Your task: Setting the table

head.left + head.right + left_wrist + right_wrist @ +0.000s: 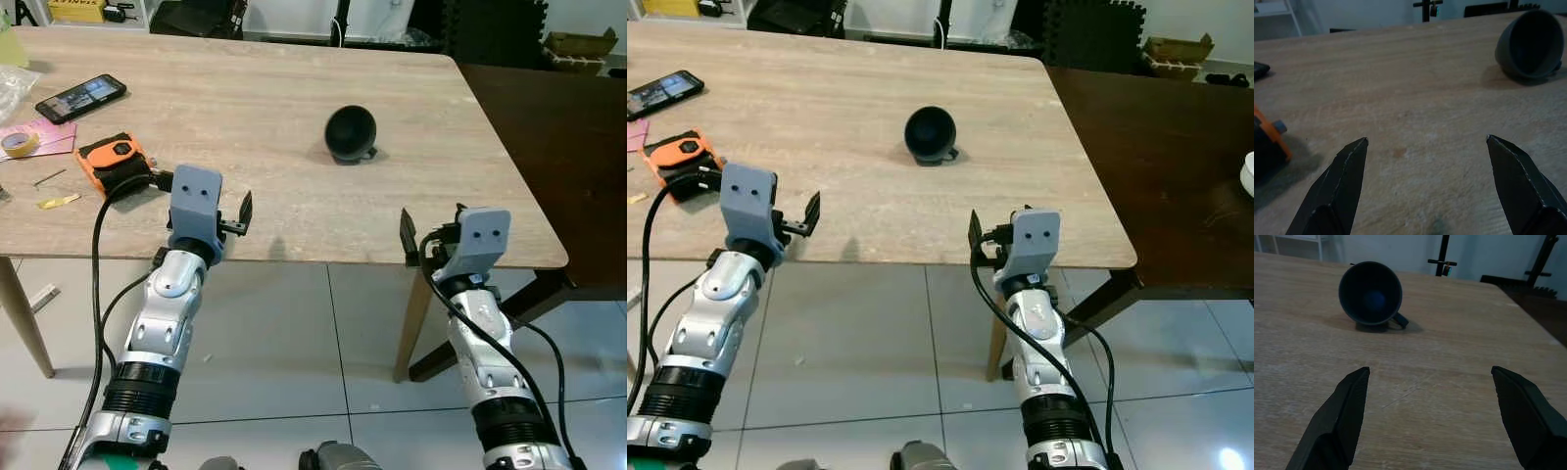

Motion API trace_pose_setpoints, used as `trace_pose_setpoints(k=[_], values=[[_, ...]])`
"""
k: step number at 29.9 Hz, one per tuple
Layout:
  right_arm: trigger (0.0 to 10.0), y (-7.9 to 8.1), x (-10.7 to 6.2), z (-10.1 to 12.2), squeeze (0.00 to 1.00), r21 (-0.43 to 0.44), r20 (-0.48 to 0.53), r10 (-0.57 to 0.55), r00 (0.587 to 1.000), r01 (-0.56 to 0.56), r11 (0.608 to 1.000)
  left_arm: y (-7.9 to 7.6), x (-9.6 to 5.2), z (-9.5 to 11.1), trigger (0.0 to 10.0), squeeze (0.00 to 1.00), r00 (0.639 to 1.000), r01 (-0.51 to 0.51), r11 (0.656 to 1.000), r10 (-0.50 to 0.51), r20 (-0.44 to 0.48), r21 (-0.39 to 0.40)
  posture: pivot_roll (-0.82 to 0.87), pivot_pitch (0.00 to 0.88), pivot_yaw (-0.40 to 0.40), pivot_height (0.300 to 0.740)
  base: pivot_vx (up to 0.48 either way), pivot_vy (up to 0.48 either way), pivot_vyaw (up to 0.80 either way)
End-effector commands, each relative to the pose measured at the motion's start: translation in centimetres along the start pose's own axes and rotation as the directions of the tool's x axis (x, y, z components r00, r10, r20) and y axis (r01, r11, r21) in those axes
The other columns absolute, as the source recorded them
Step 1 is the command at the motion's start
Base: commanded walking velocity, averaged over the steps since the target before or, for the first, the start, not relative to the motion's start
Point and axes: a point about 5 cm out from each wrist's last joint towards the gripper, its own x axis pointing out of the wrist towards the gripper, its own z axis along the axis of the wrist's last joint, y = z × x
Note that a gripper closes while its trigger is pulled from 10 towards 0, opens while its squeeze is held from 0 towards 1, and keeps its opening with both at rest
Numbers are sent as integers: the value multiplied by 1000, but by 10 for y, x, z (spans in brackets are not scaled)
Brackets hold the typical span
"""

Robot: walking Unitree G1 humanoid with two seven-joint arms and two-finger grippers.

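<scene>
Dark and tipped on its side, the mug [351, 133] lay mid-table [294, 196], mouth toward you. Your left gripper [1425, 147] and right gripper [1430, 377], fingers spread and empty, hovered short of the mug; I'd judge the right better placed to reach its rim.

left gripper [1426, 142] fingers spread wide; right gripper [1430, 372] likewise

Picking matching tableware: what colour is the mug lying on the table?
Dark, near-black blue-grey mug; the right wrist view shows it best.
</scene>
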Motion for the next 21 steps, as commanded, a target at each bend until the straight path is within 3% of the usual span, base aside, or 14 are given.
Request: trace_pose_setpoints(k=[1,10,21], values=[[10000,-2,-1,-3,0,30,-7,-9,1000,9,1000,1,-3,-10,10000,0,999,-9,1000,9,-35,-14,63,37,-45,740,0,0,0],[10000,3,1,-2,0,29,9,17,1000,-17,999,1,-4,-10,10000,0,1000,-10,1000,10,-28,-23,64,37,-46,740,0,0,0],[10000,-2,4,-1,0,32,10,11,1000,-11,999,-1,-3,-8,10000,0,1000,12,999,-12,-11,-51,63,36,-44,740,0,0,0]])
